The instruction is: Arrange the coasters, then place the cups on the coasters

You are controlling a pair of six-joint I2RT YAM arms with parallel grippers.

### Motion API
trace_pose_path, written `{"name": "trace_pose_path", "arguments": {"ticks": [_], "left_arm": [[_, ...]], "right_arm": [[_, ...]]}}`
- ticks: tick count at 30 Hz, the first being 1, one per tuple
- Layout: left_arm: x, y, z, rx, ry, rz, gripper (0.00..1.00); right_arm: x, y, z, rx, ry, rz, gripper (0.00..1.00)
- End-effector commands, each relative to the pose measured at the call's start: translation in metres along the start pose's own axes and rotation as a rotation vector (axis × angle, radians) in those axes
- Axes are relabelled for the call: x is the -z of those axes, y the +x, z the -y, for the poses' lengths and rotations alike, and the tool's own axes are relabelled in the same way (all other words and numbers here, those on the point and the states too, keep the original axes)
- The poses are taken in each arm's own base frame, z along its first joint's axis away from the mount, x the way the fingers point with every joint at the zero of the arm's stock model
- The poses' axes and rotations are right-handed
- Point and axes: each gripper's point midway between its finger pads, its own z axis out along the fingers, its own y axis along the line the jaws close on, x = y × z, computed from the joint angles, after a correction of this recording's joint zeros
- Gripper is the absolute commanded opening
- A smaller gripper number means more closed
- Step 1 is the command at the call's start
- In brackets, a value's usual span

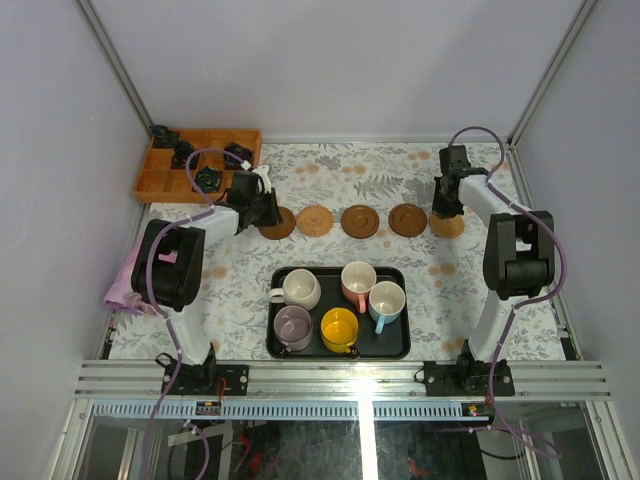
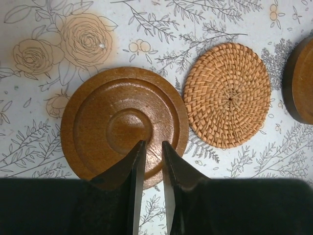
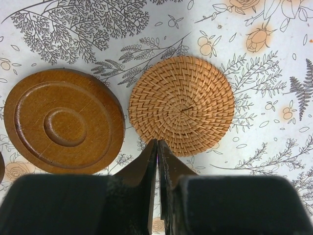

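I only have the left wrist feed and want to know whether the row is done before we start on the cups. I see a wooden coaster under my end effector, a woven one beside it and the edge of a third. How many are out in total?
Observer: Five coasters lie in one row: wood, woven, wood, wood, woven, left to right.
Operator: Where is the other arm?
Observer: The right end effector is shut, its tips at the edge of the right-end woven coaster.
Operator: And the cups?
Observer: All five cups stand in the black tray, none on a coaster.
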Motion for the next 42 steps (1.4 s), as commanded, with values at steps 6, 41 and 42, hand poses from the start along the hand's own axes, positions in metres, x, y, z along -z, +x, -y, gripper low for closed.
{"name": "trace_pose_path", "arguments": {"ticks": [6,41,42], "left_arm": [[-0.013,-0.013,-0.029,0.054,-0.072,0.022,0.2],[0.033,-0.079,-0.013,0.074,0.019,0.215,0.26],[0.036,-0.082,-0.011,0.073,0.024,0.221,0.26]], "right_arm": [[0.002,-0.008,-0.009,-0.004,-0.037,0.013,0.08],[-0.012,-0.006,-0.093,0.124,-0.28,-0.018,0.08],[-0.014,-0.005,-0.096,0.128,-0.283,-0.022,0.08]]}}
